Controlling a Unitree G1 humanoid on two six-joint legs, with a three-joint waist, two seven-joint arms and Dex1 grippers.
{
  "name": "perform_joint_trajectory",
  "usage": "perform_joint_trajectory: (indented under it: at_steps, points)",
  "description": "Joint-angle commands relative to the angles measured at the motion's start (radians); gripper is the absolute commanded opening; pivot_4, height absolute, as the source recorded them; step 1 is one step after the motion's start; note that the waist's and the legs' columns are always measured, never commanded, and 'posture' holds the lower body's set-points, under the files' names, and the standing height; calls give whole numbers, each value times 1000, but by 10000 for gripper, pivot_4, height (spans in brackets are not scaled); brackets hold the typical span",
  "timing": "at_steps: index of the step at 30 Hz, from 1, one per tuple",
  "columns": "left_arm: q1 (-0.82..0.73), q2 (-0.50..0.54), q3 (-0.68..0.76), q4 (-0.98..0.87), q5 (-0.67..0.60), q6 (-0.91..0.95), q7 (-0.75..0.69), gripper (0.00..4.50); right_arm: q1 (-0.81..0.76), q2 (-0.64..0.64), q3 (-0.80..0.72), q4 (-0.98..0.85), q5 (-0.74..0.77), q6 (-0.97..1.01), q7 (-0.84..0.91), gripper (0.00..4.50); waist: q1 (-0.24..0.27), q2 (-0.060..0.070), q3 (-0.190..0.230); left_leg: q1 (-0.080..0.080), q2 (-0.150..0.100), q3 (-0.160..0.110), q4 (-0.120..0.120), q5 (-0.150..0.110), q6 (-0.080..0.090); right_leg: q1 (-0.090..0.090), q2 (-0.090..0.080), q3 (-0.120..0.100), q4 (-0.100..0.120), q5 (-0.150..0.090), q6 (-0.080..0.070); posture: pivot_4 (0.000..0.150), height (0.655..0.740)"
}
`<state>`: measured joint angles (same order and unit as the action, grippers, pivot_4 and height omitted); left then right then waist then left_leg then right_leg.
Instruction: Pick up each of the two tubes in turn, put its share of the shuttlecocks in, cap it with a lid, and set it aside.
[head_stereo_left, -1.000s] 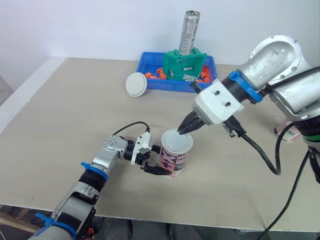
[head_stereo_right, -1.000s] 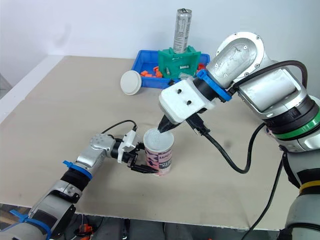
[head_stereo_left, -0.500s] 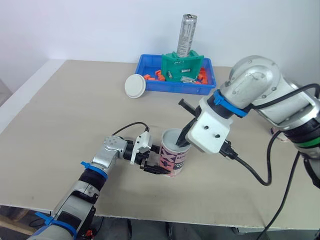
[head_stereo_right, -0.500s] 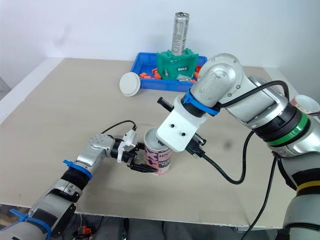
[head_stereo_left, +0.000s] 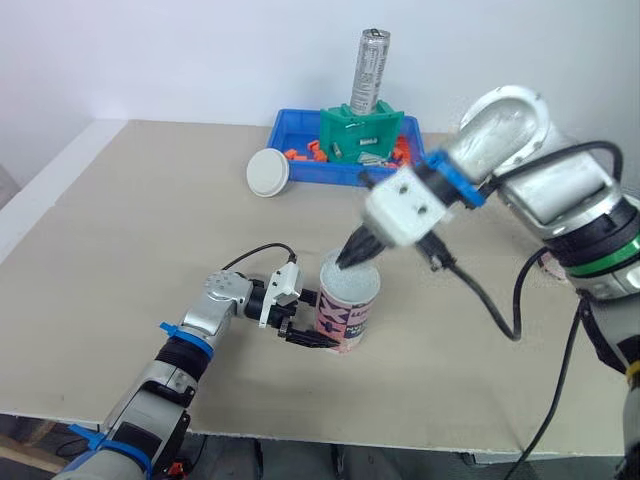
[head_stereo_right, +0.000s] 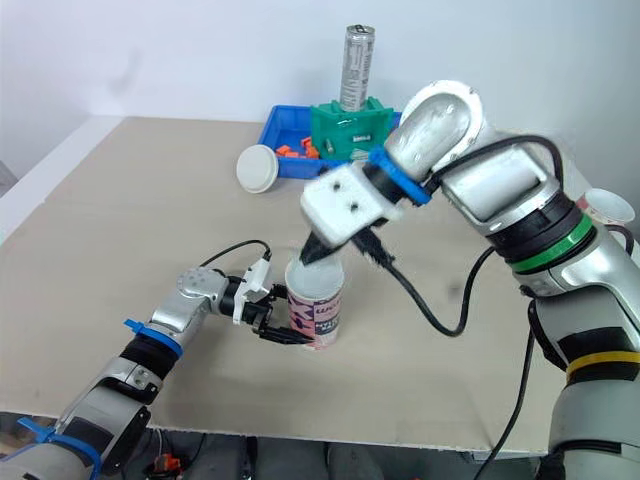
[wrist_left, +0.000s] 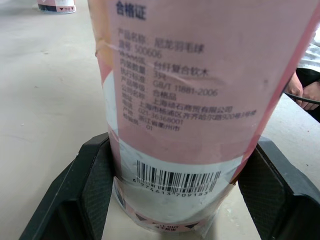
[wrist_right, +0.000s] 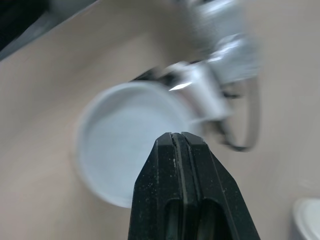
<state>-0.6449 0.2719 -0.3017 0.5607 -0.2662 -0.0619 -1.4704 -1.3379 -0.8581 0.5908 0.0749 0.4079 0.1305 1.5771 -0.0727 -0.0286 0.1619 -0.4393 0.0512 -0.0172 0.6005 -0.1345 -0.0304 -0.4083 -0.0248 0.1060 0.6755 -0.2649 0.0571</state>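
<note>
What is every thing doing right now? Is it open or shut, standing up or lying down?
Pink tube: upright, white lid on top.
Left gripper: shut on the pink tube.
Right gripper: shut, tips at the tube's top.
Spare lid: leaning on edge against the blue bin.
Silver can: upright in the green holder.
Second tube: upright.

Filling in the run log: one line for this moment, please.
left gripper: shut on tube, upright | right gripper: shut, tips at lid | lid: on tube
</note>
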Motion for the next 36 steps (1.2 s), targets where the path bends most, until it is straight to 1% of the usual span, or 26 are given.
perform_joint_trajectory:
  at_steps: [1, 3, 4, 7, 8, 11, 13, 14, 15, 18, 21, 23, 26, 27, 28, 30, 36]
  points:
    - [6, 17, -4, 43, 54, 13, 31, 33963, 7, -60, -119, -15, 54, 115, 37, 13765, 6, 0, 0, 0, 0, -1, 0, 0, 0, 0, 0, -1, 0, 0, 0, 1500, 7400]
    - [5, 18, -5, 43, 55, 11, 28, 33963, 51, -108, -194, -44, 105, 208, 37, 23184, 11, -1, 0, -1, 0, -1, 0, -1, -1, 0, 0, -1, -2, -1, 1, 1500, 7400]
    - [4, 19, -5, 44, 54, 11, 27, 33963, 74, -125, -226, -58, 113, 239, 33, 28646, 13, -1, 0, -1, 0, -1, -1, -1, -1, 0, 0, -2, -3, -1, 1, 1500, 7400]
    - [-3, 19, -2, 45, 49, 16, 24, 33963, 152, -173, -293, -96, 109, 303, 5, 42294, 16, 0, 1, -1, 0, 0, -1, -1, -2, 0, 0, -1, -5, -1, 1, 1500, 7400]
    - [-6, 19, 1, 45, 46, 19, 24, 33963, 179, -187, -313, -108, 104, 319, -10, 43774, 15, 0, 1, -1, 0, 0, -1, -2, -2, 0, 0, -1, -5, -1, 1, 1500, 7400]
    - [-23, 16, 21, 40, 26, 31, 26, 33963, 297, -227, -401, -158, 111, 379, -76, 43774, 19, 0, 1, -1, 0, -1, -1, -2, -3, 0, 0, -1, -5, 0, 2, 1500, 7400]
    - [-34, 25, 33, 31, 9, 51, 14, 40206, 433, -260, -469, -230, 108, 408, -133, 45000, 23, 0, 1, -1, 0, 0, -1, -2, -3, 0, 0, -1, -6, 0, 2, 1500, 7400]
    - [-36, 29, 36, 27, 5, 60, 7, 43521, 476, -267, -493, -258, 110, 417, -149, 45000, 21, 0, 1, -1, 0, -1, -1, -2, -3, 1, 0, -2, -7, 0, 3, 1500, 7400]
    - [-37, 37, 38, 19, -2, 68, -5, 44353, 520, -273, -521, -288, 119, 434, -170, 45000, 19, 3, 3, -2, 0, 0, -1, -2, -3, 0, 1, 0, -7, 1, 3, 1500, 7400]
    - [-33, 58, 58, -14, -17, 67, -25, 44353, 669, -274, -609, -376, 149, 477, -234, 45000, 21, 9, 7, -4, 0, 0, -2, -3, -2, -2, 1, 1, -8, 0, 7, 1500, 7400]
    - [-17, 84, 77, -61, -38, 69, -51, 44353, 780, -269, -660, -433, 151, 488, -278, 45000, 27, 10, 7, -7, -1, -3, -2, -4, -2, -2, 3, 1, -8, -1, 14, 1500, 7400]
    - [2, 129, 85, -108, -43, 100, -72, 44353, 861, -257, -677, -464, 147, 494, -312, 45000, 27, 10, 8, -9, -1, -4, -2, -6, -1, -2, 3, 1, -8, -2, 14, 1500, 7400]
    - [30, 220, 142, -189, -94, 180, -95, 44353, 982, -226, -655, -527, 127, 479, -356, 45000, 25, 10, 8, -9, -1, -5, -2, -9, -1, -1, 4, 0, -9, -4, 11, 1500, 7400]
    - [37, 243, 157, -211, -110, 201, -98, 44353, 1000, -215, -650, -538, 127, 481, -370, 45000, 24, 10, 8, -9, -1, -5, -2, -9, -1, -1, 4, 0, -9, -4, 12, 1500, 7400]
    - [42, 257, 165, -225, -119, 216, -100, 44353, 1008, -208, -648, -545, 129, 484, -380, 45000, 24, 10, 8, -9, -1, -5, -2, -9, -1, -1, 4, 1, -9, -6, 15, 1500, 7400]
    - [62, 307, 214, -297, -167, 269, -94, 44353, 1030, -169, -632, -544, 120, 473, -409, 45000, 25, 11, 11, -9, -1, -5, -1, -9, -1, -1, 4, 0, -8, -6, 15, 1500, 7400]
    - [130, 405, 351, -575, -348, 498, -7, 44353, 1031, -39, -570, -516, 98, 439, -478, 45000, 25, 7, 13, -9, -1, -5, 2, -9, -2, 1, 3, -1, -9, -5, 15, 1500, 7400]
